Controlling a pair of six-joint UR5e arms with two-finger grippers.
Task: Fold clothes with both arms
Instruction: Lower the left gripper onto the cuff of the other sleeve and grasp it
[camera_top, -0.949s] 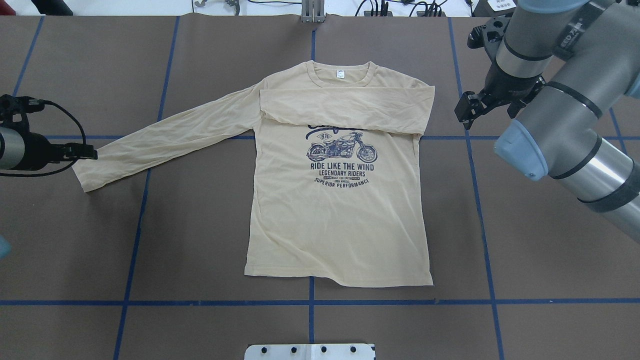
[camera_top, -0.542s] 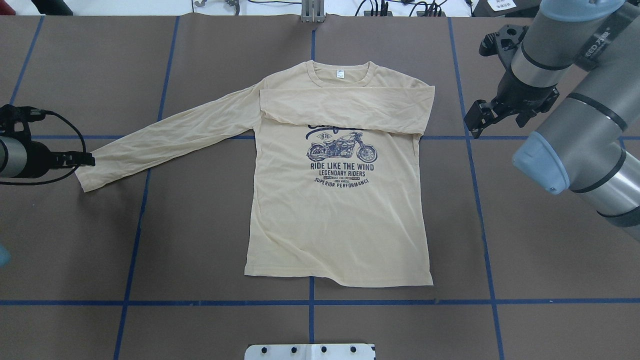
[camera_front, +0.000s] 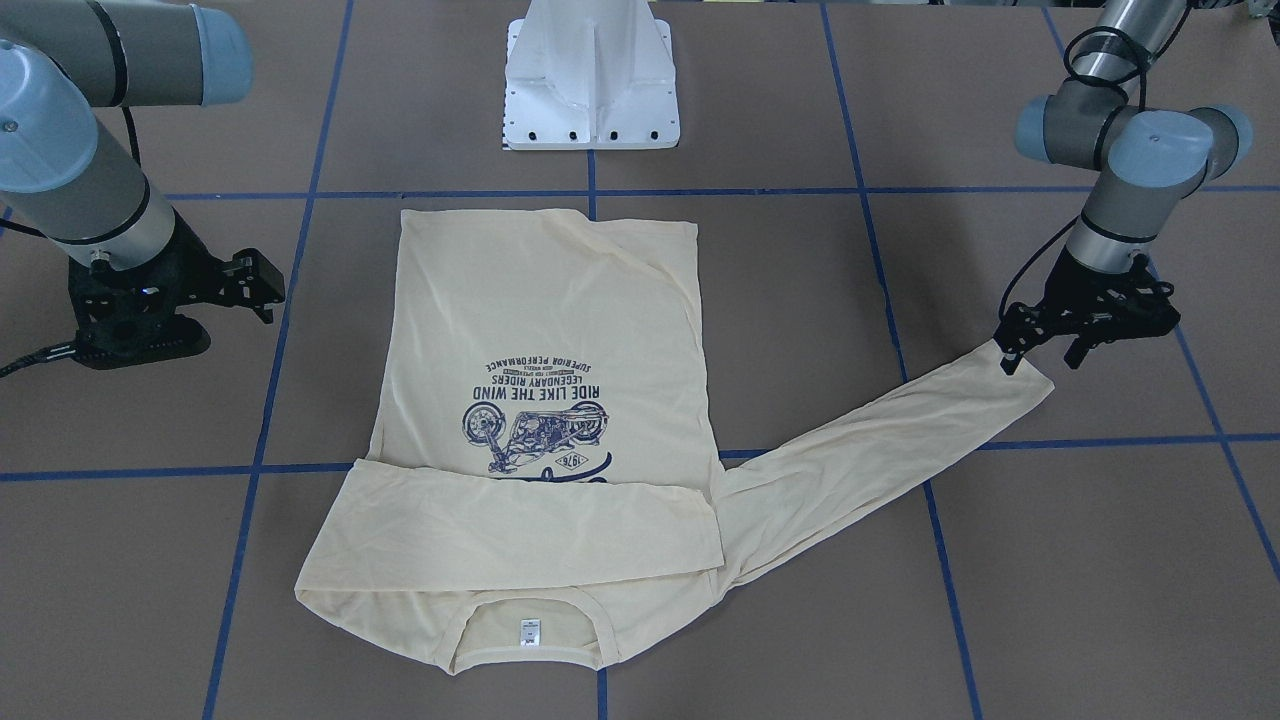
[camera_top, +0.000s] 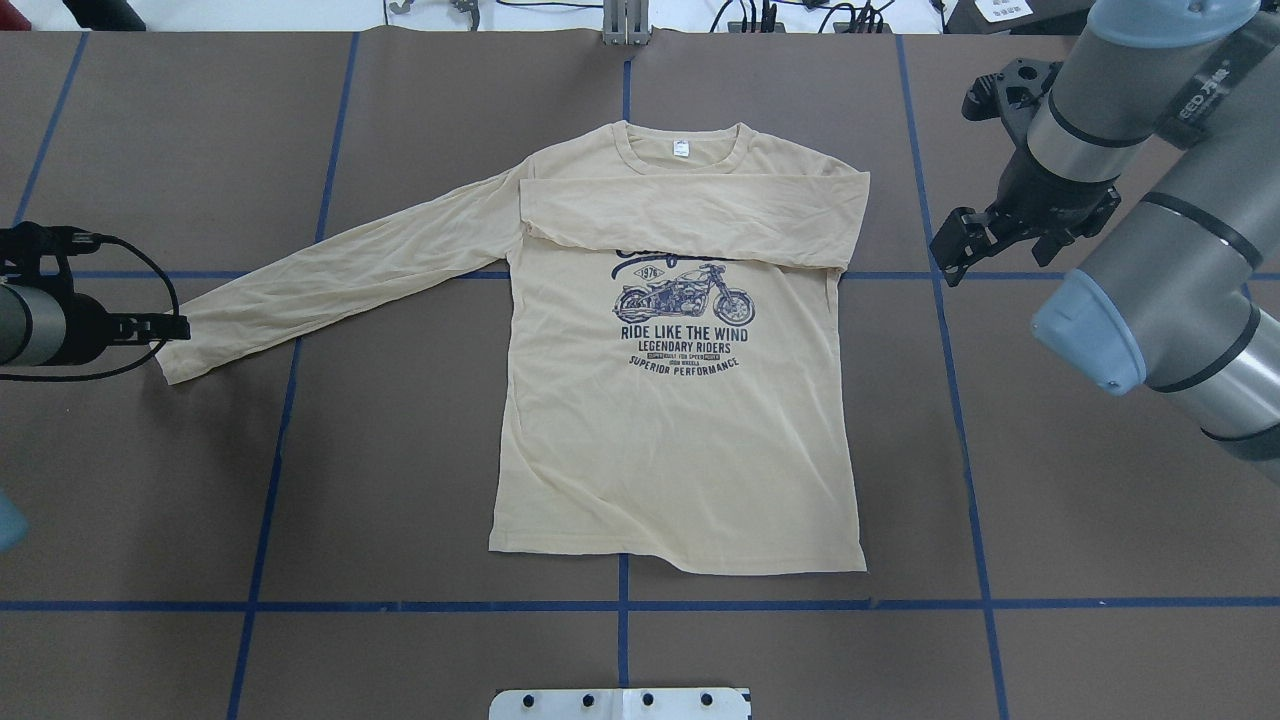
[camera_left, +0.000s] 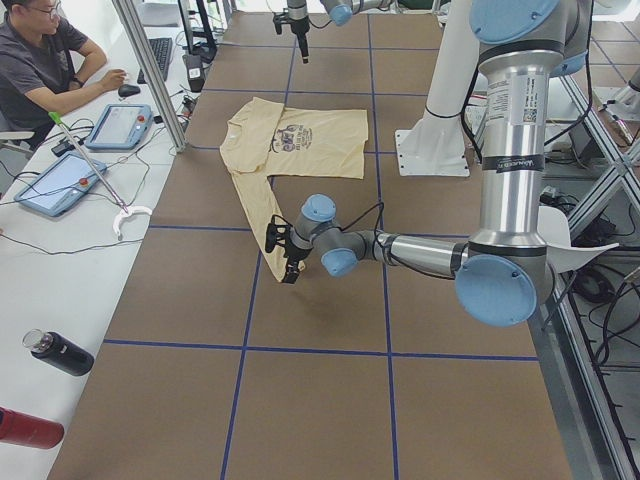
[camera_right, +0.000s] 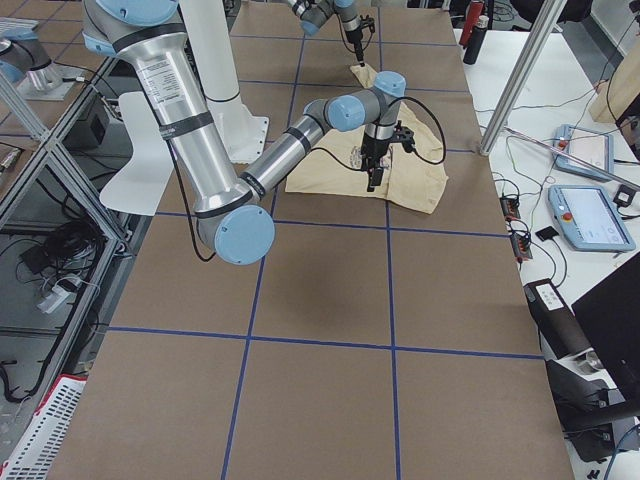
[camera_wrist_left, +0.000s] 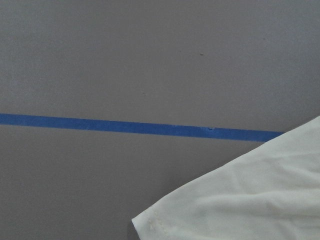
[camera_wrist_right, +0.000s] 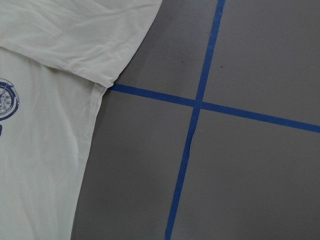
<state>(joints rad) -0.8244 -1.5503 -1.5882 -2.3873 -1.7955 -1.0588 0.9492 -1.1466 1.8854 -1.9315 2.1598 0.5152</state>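
At the far left of the overhead view, the left gripper (camera_top: 172, 326) hangs low over the brown table (camera_top: 400, 450), jaws apart, right at the cuff of the outstretched sleeve (camera_top: 330, 280); whether it touches the cloth is unclear. That sleeve runs diagonally up to the cream T-shirt (camera_top: 670, 450), which lies flat and face up in the middle, neck tag (camera_top: 680, 148) at the far edge. Its other sleeve (camera_top: 690, 215) is folded across the chest, covering the top of the motorcycle graphic (camera_top: 685, 295). Just right of the folded shoulder, the right gripper (camera_top: 992, 250) hovers spread and empty, clear of the fabric, above a blue tape line (camera_top: 1000, 275).
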